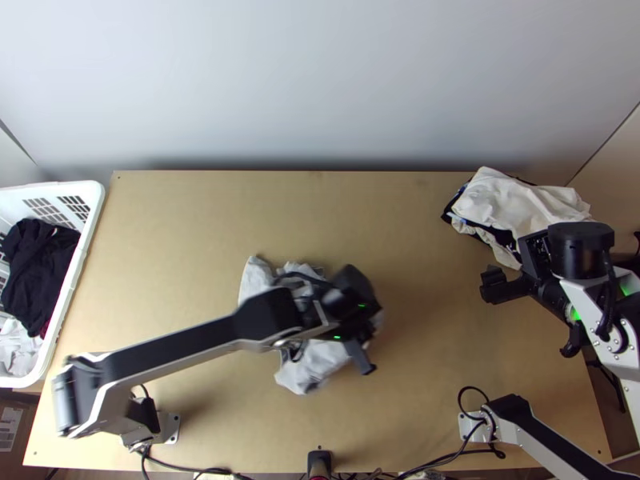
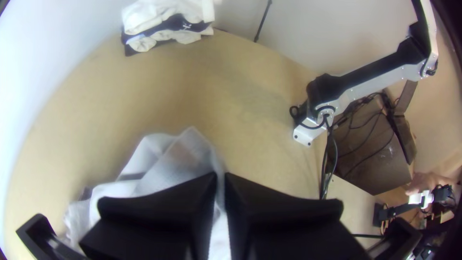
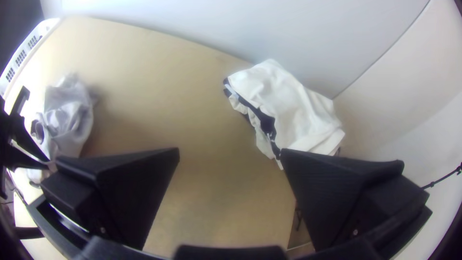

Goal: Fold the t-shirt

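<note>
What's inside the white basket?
In the basket there's black cloth and some white cloth. Anything underneath them is covered, so I can't tell.

Cannot make out the middle of the t-shirt from the top, covered by the left arm and the left gripper, both blurred. Cannot tell which part of the shirt runs between the black fingers in the left wrist view, with more cloth hidden behind them. Cannot follow the laundry basket, or the dark cloth inside, past the top view's left edge. Can see the clothes pile only partly there, overlapped by the right arm, itself cut off at the right edge.
</note>
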Controlling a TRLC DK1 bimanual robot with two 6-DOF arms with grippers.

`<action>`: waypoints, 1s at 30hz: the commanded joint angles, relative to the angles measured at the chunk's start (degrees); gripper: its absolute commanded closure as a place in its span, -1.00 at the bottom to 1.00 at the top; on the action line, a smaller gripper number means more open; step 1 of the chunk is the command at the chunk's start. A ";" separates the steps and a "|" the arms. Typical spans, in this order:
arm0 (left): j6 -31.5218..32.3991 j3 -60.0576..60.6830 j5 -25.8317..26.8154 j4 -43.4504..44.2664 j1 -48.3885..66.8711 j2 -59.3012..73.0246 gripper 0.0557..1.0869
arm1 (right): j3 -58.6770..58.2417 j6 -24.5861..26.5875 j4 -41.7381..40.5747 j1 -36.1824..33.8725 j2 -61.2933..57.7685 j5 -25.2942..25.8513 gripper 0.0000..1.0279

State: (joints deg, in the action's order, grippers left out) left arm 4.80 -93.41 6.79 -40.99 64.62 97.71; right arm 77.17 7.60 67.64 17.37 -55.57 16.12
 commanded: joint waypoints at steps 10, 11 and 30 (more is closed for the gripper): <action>-6.64 -10.04 -0.19 -3.39 -0.20 1.08 -0.91 | -2.11 1.19 -1.98 1.62 -1.56 -1.79 -0.90; -6.73 -9.69 -0.19 -4.71 -0.81 -0.15 -0.90 | -1.84 1.28 -1.98 2.76 -1.56 -1.88 -0.90; -13.50 16.59 -0.19 -15.61 -22.26 -23.80 -0.90 | -8.61 2.34 -4.44 29.39 -9.12 -18.40 -0.86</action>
State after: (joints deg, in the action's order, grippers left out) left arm -7.57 -82.63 6.55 -54.59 49.19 78.74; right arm 71.09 10.94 66.52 40.01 -61.19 4.32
